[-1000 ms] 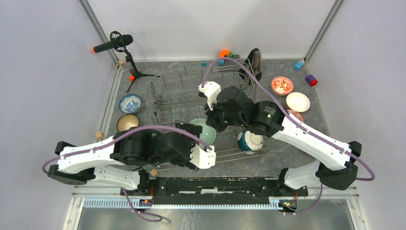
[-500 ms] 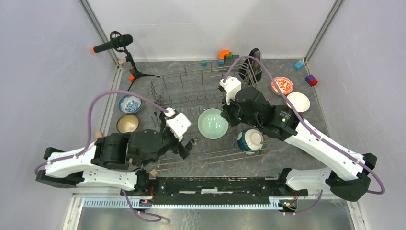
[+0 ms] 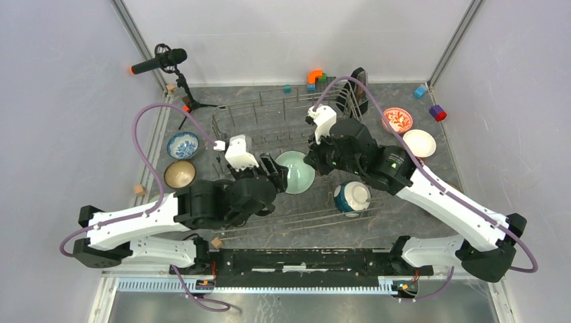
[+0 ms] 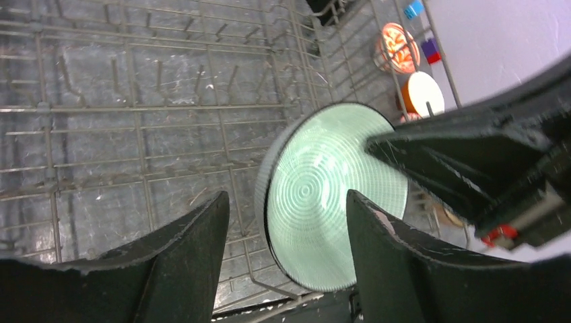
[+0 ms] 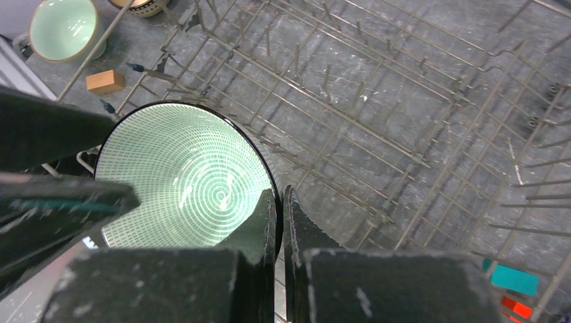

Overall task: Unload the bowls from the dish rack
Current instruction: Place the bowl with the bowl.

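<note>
My right gripper (image 3: 311,163) is shut on the rim of a mint green bowl (image 3: 296,172) and holds it tilted over the dish rack (image 3: 236,124). In the right wrist view the fingers (image 5: 266,215) pinch the rim of that bowl (image 5: 178,175). My left gripper (image 3: 275,168) is open at the bowl's left edge. In the left wrist view the bowl's rim lies between the gripper's (image 4: 286,198) spread tips. A teal bowl with a white base (image 3: 351,196) sits in the rack's near right corner.
A blue-white bowl (image 3: 182,145) and a tan bowl (image 3: 179,173) stand left of the rack. A red-floral bowl (image 3: 396,120) and a white bowl (image 3: 419,142) stand to its right. Small coloured blocks (image 3: 438,112) lie at the back, and a microphone stand (image 3: 182,87) at the far left.
My left gripper swung from the rack's near edge up to the mint bowl's left side. My right gripper carried the bowl slightly right and back.
</note>
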